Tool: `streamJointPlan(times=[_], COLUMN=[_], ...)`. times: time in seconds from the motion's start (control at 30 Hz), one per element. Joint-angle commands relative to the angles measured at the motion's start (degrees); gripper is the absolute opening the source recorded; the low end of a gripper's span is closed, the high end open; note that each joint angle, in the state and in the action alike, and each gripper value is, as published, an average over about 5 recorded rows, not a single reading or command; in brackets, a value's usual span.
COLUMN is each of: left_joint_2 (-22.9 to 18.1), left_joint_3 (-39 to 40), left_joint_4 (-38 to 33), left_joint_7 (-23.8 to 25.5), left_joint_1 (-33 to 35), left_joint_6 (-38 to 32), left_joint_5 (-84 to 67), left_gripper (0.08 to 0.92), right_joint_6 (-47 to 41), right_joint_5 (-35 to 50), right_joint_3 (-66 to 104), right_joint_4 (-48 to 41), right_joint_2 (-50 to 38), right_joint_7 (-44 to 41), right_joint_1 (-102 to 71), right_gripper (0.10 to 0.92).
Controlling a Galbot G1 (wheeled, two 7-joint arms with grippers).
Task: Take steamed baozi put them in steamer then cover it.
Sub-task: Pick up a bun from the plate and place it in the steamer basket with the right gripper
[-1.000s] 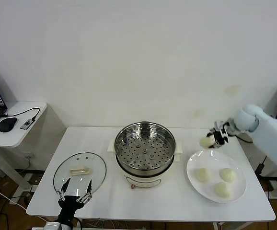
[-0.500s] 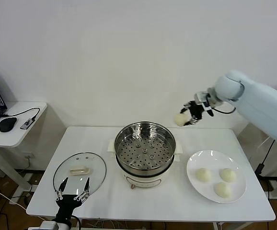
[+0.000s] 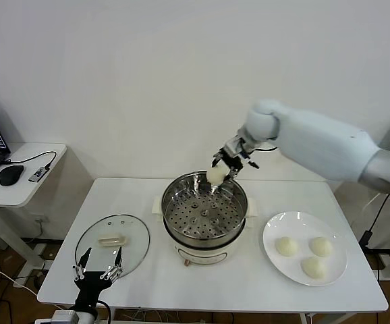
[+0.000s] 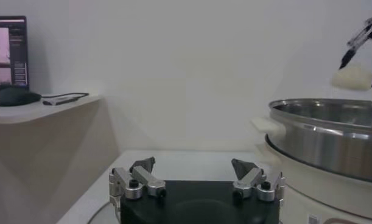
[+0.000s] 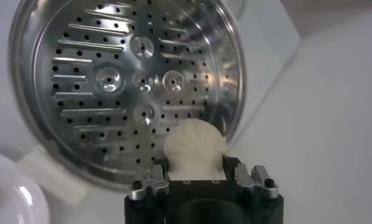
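Observation:
My right gripper (image 3: 226,166) is shut on one cream-white baozi (image 3: 216,175) and holds it in the air above the far rim of the steamer (image 3: 204,210). The right wrist view shows that baozi (image 5: 194,148) between the jaws over the perforated tray (image 5: 122,85), which holds no buns. Three more baozi (image 3: 305,252) lie on the white plate (image 3: 273,229) at the right. The glass cover (image 3: 112,241) with its cream handle lies flat on the table at the left. My left gripper (image 3: 99,265) is open and empty at the table's front edge, just before the cover.
The white table (image 3: 262,289) bears everything. A side desk (image 3: 19,181) with a mouse and laptop stands off to the left. The steamer's steel wall (image 4: 332,137) fills the side of the left wrist view.
My right gripper has carried the baozi from above the plate leftward, rising and then coming down to the steamer's far rim. The left gripper has barely shifted.

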Motion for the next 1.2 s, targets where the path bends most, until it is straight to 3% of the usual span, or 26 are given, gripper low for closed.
streamJointPlan(times=[0.03,0.37,0.77,0.9,1.07,1.2], left_joint_2=[-0.06,0.45,0.45,0.28,0.04,-0.04], left_joint_3=[-0.06,0.02,0.01,0.06,0.03,-0.11], left_joint_4=[0.04,0.14,0.07,-0.05,-0.21,-0.63], left_joint_7=[0.01,0.03,-0.07,-0.08,-0.12,-0.11], left_joint_1=[0.00,-0.32,-0.58,-0.63,-0.60,-0.39], left_joint_6=[0.04,0.11,0.08,0.13,0.20,0.31], left_joint_5=[0.03,0.20,0.16,0.22,0.37,0.50], left_gripper=[0.823,0.823,0.823,0.823,0.823,0.823], right_joint_6=[10.22,17.20,20.04,20.78,17.79,2.30], right_joint_5=[-7.76,-16.91,-21.12,-21.76,-16.51,-3.39], right_joint_3=[-3.50,-2.83,-1.98,-1.61,-1.44,-2.14], right_joint_4=[-4.34,-9.20,-12.48,-12.72,-9.06,2.07], right_joint_2=[7.09,9.18,9.88,9.76,7.39,1.11], right_joint_7=[1.53,4.61,7.66,9.16,6.76,-1.04], right_joint_1=[-1.58,-4.00,-5.79,-5.90,-2.81,3.15], right_gripper=[0.565,0.568,0.578,0.640,0.771,0.819])
